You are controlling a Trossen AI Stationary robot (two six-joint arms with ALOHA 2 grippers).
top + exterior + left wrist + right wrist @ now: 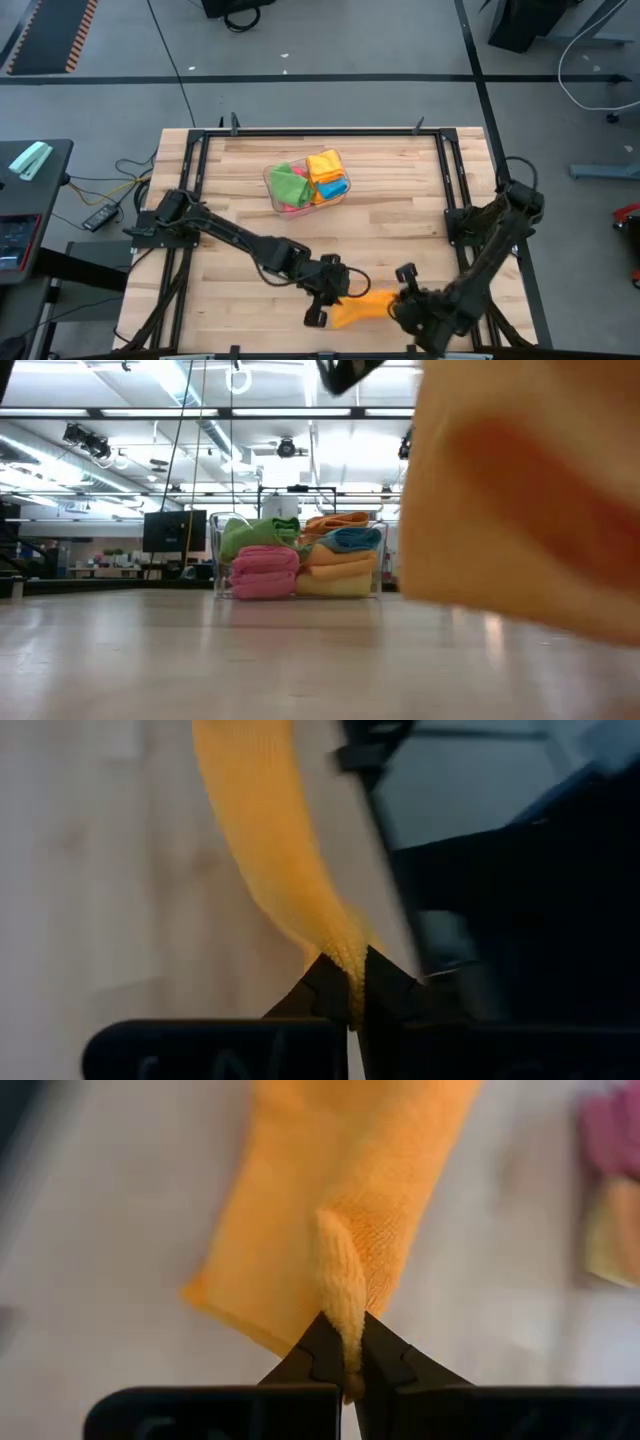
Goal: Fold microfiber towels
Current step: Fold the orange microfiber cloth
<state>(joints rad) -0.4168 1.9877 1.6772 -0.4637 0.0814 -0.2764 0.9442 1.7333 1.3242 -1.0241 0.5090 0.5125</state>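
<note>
An orange microfiber towel (362, 308) is held between my two grippers near the table's near edge. My left gripper (335, 298) is shut on its left end and my right gripper (403, 300) is shut on its right end. In the low view the towel (520, 490) fills the right side, close and blurred. In the left wrist view the towel (265, 830) runs away from the left gripper (350, 988). In the right wrist view it (340, 1200) hangs broad beyond the right gripper (347, 1348). Other towels lie folded in a clear bin (305, 182). My left gripper pinches a bunched bit of the towel's edge (347, 958) between its two fingers, slanting down from the table's left. The cloth runs away from the fingers as a narrow band. My right gripper pinches a gathered fold at the towel's edge (342, 1305) between its two fingers, slanting steeply down from the right. The rest of the towel spreads out below the fingers. Whether its lower edge touches the table I cannot tell.
The clear bin (300, 555) at the table's far middle holds green, pink, orange, blue and yellow folded towels. Black frame rails (195, 170) run along the table's left, far and right sides. Bare wood lies between the bin and the grippers.
</note>
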